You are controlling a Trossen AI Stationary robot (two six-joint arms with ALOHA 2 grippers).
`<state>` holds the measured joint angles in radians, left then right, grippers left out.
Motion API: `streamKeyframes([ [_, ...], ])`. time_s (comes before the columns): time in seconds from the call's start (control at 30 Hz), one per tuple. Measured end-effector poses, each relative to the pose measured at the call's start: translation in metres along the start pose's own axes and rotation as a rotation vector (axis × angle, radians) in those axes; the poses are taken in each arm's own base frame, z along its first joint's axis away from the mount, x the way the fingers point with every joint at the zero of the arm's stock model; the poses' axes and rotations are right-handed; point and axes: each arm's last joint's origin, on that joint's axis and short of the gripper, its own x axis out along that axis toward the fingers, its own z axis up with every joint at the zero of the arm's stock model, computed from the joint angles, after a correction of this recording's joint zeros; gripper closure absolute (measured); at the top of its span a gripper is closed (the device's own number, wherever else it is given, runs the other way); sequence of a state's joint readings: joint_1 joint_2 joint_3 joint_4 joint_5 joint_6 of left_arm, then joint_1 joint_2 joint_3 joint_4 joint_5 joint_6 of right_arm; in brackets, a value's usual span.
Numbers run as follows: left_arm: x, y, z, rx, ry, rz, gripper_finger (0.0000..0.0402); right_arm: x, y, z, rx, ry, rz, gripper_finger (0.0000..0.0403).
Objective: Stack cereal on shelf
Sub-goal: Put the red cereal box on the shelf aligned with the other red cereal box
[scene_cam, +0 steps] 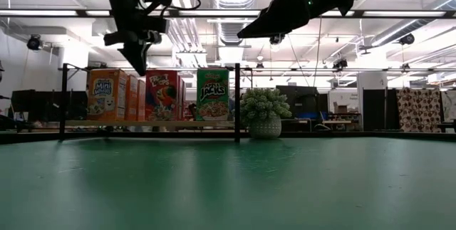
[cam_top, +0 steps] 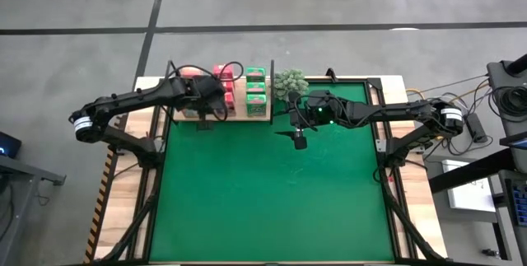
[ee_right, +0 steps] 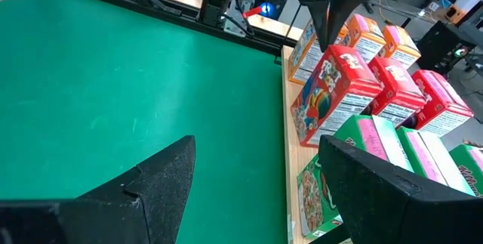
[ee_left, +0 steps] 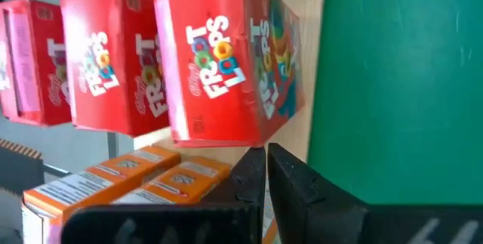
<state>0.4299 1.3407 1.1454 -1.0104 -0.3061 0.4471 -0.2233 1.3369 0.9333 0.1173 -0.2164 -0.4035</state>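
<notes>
Nine cereal boxes already stand on the shelf, so the left claw, pinched shut and empty above them, should rise straight clear, while the right claw hangs wide, empty.

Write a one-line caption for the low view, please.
Both arms raised above the green mat; left gripper shut and empty before the cereal boxes on the shelf.

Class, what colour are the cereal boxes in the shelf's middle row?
Red boxes, clearest in the left wrist view.
</notes>
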Motion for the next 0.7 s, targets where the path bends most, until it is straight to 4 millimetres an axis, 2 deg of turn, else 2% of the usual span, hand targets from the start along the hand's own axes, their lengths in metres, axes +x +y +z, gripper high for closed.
streamKeyframes([
  [0.43, -0.004, 0.002, 0.0, -0.024, -0.003, -0.018, 0.0401, 0.0, 0.0, 0.0, 0.0, 0.0, 0.0, 0.0131],
  [0.6, -0.011, -0.003, 0.008, -0.027, -0.119, -0.16, 0.0402, 0.0, 0.0, 0.0, -0.006, 0.0, 0.0, 0.0131],
  [0.7, -0.014, 0.001, 0.016, -0.032, -0.205, -0.132, 0.0402, 0.0, 0.0, 0.0, -0.008, 0.0, 0.0, 0.0131],
])
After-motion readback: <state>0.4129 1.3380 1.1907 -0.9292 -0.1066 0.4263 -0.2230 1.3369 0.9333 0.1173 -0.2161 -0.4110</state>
